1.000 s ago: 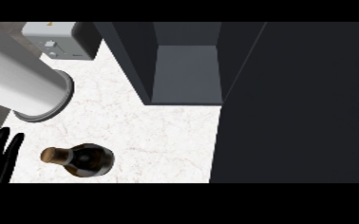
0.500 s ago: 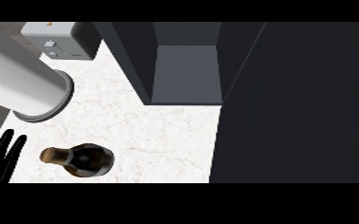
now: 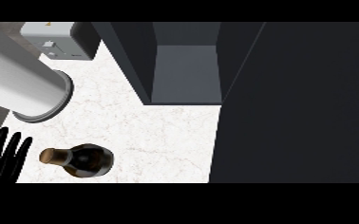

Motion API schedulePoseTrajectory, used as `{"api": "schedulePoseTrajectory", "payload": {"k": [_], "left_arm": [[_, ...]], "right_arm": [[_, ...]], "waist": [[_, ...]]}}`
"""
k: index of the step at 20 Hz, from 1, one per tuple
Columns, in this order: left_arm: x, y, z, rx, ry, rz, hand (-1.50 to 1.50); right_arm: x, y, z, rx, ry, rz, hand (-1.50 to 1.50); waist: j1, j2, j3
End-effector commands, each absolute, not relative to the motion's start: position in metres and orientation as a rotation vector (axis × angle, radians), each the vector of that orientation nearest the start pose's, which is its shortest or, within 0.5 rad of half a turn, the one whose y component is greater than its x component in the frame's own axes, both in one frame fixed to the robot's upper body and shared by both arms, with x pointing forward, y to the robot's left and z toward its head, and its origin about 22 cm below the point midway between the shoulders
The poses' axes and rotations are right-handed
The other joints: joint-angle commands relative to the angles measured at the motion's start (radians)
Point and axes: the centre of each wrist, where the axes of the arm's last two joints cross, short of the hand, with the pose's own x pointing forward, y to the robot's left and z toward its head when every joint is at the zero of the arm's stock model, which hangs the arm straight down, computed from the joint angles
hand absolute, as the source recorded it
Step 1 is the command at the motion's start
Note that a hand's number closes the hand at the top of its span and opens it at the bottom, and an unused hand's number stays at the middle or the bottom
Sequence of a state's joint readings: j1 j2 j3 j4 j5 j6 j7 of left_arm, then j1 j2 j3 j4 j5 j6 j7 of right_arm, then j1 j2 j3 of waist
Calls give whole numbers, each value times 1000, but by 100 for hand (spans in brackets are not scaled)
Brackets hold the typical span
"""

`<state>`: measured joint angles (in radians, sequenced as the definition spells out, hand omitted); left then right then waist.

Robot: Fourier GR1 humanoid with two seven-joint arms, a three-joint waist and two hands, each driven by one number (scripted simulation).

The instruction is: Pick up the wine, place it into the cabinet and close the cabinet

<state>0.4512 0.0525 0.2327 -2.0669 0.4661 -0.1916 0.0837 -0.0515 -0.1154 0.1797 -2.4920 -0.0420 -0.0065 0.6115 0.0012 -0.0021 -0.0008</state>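
One wine (image 3: 81,159) sits on the desk (image 3: 154,128) just right of the left hand (image 3: 10,160), apart from its fingers, which stand straight and released at the lower left edge.

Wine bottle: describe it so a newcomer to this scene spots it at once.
On the white marble counter, look away from the open dark grey cabinet towards the near left corner. There, beside the black left hand, is the dark glass wine bottle; its brown cork sets it apart from the large pale grey cylinder behind it.
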Motion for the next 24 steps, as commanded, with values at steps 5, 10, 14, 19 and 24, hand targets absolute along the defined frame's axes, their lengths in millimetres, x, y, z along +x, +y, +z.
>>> {"api": "schedulePoseTrajectory", "payload": {"k": [5, 10, 14, 19, 24], "left_arm": [[126, 329, 7, -62, -1643, 338, -150], [126, 330, 4, -76, -1648, 346, -150], [127, 329, -4, -57, -1626, 325, -150], [133, 334, -27, -126, -1629, 298, -150], [152, 334, -50, -116, -1640, 310, -150]], "right_arm": [[119, -219, 221, 190, -1948, 245, -150], [114, -215, 227, 172, -1954, 242, -150], [111, -217, 215, 183, -1949, 235, -150], [120, -211, 220, 186, -1955, 204, -150], [110, -214, 210, 184, -1936, 225, -150]], "waist": [[-5, 1, 0], [-3, 0, 0], [-5, 0, 1], [-3, 0, 0], [-9, 1, 0]]}}
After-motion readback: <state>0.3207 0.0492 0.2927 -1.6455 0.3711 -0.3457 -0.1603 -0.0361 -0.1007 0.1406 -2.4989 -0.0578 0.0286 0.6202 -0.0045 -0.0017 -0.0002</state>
